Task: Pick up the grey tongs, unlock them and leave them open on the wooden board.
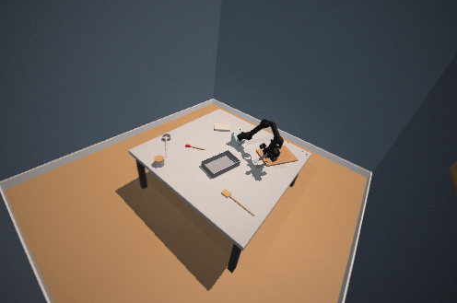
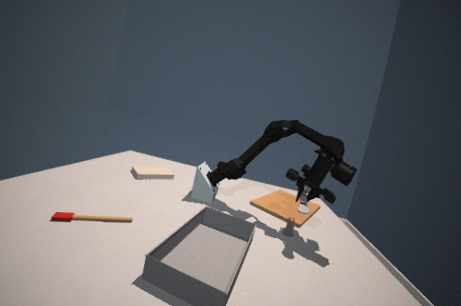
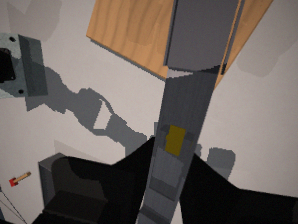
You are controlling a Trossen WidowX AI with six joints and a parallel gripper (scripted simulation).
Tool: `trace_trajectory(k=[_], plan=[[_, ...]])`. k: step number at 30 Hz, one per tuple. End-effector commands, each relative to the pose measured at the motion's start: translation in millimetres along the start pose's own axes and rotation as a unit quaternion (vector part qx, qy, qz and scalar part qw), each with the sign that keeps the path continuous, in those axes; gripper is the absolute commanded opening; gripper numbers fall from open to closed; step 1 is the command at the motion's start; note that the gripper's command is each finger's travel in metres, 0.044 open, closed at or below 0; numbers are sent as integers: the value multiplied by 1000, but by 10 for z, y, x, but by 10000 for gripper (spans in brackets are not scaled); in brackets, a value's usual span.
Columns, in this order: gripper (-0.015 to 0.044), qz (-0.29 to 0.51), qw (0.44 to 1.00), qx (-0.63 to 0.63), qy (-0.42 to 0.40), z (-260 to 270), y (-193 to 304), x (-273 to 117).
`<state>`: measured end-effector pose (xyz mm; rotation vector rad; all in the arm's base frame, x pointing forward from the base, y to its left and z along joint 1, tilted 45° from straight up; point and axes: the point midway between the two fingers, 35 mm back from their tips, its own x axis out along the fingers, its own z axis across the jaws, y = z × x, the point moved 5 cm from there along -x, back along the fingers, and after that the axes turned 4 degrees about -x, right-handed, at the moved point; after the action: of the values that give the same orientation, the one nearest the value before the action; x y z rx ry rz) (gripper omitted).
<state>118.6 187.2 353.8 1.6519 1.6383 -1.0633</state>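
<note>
My gripper (image 1: 263, 156) (image 2: 303, 198) (image 3: 166, 143) is shut on the grey tongs (image 2: 303, 209) (image 3: 195, 40) and holds them above the table, near the wooden board (image 1: 289, 157) (image 2: 269, 202) (image 3: 127, 30). In the exterior view the pale, wide end of the tongs shows below the fingers, in front of the board. In the wrist view a yellow patch on the tongs lies between the fingers, and a narrow gap shows beside the broad grey arm. Whether the tongs are locked cannot be told. The roasting tin (image 1: 226, 170) (image 2: 183, 281) has nothing across it.
A red-headed spatula (image 1: 195, 147) (image 2: 102, 219), a cream block (image 1: 222, 127) (image 2: 153, 173), a whisk (image 1: 166, 146), an orange-topped pot (image 1: 158, 161) and a wooden turner (image 1: 240, 203) lie or stand about the table. A pale blue bracket (image 2: 201, 190) (image 3: 36, 65) stands at the arm's base.
</note>
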Motion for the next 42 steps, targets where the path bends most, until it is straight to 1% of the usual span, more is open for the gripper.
trace_trajectory(k=[1,22,42], plan=[[-150,5,1000,16,-9,-35,-88,20],[-150,38,993,102,-47,-160,-642,147],[-150,73,980,181,-32,-182,-1196,168]])
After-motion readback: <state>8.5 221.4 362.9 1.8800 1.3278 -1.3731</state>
